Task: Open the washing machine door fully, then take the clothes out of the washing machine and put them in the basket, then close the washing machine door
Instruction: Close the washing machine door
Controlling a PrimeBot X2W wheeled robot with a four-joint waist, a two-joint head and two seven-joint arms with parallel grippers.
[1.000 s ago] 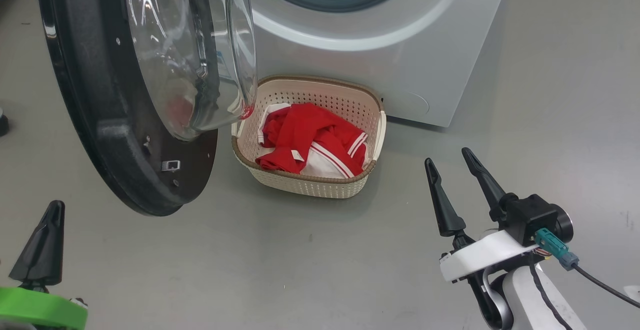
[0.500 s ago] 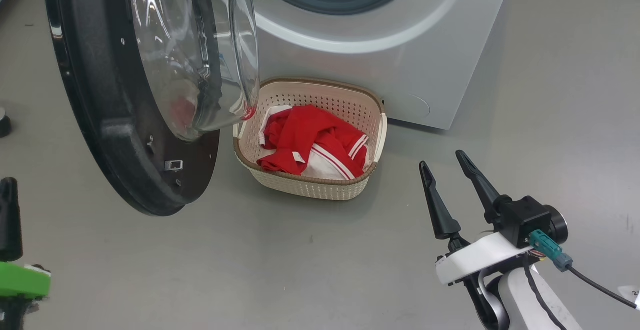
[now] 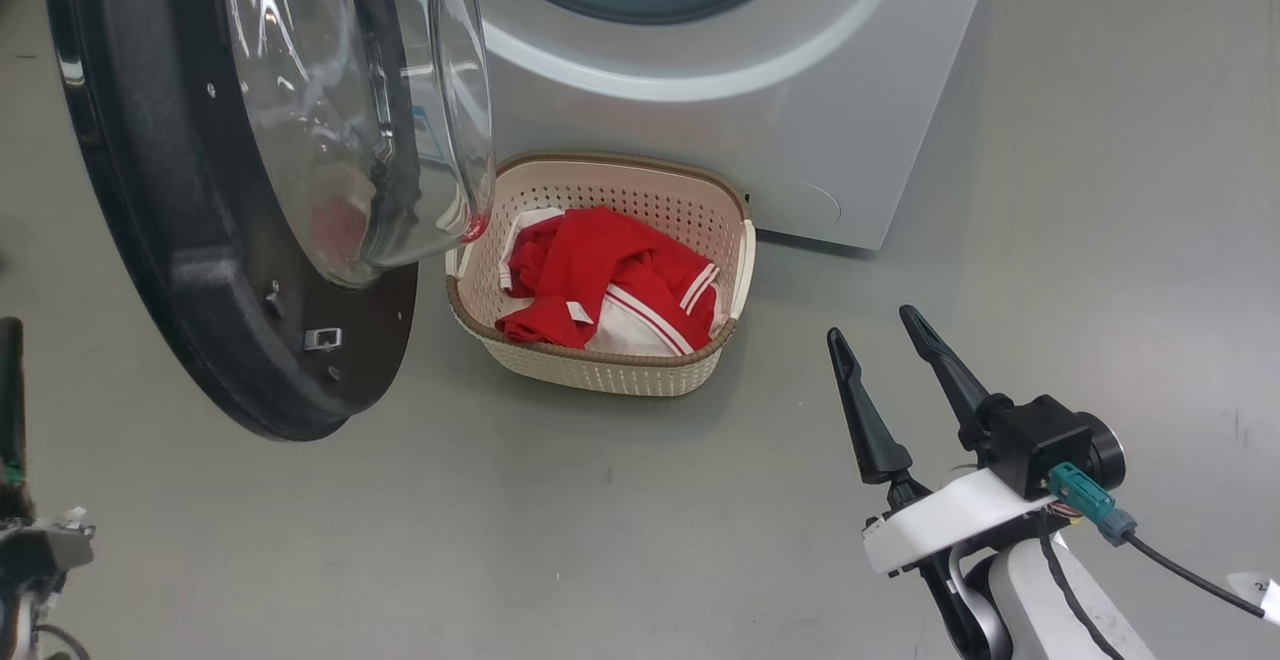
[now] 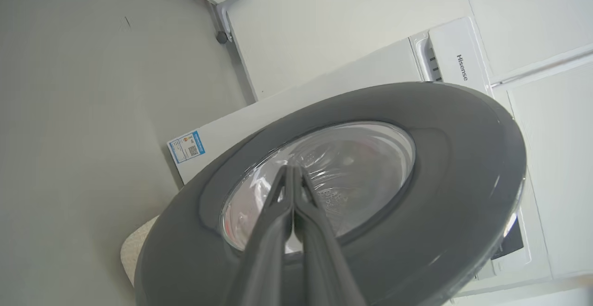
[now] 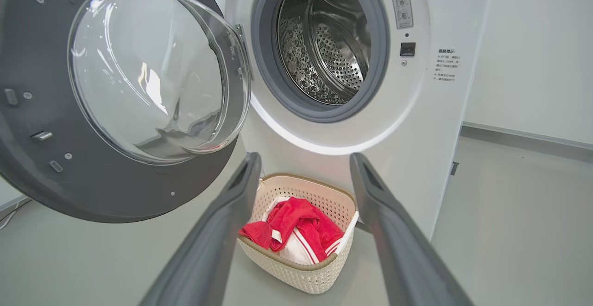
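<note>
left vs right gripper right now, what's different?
The left gripper is shut, jaws together; the right gripper is open, jaws spread. The left gripper faces the door on its outer side; the right gripper faces the basket. Both hold nothing.

Grey floor (image 3: 600, 540), white wall (image 5: 533, 41), grey baseboard (image 5: 523, 138)

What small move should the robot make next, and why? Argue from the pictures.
Probably ease the shut left tool forward against the outer face of the washing machine door and start swinging it closed: the clothes lie in the basket, the drum looks empty, and the door stands wide open.
</note>
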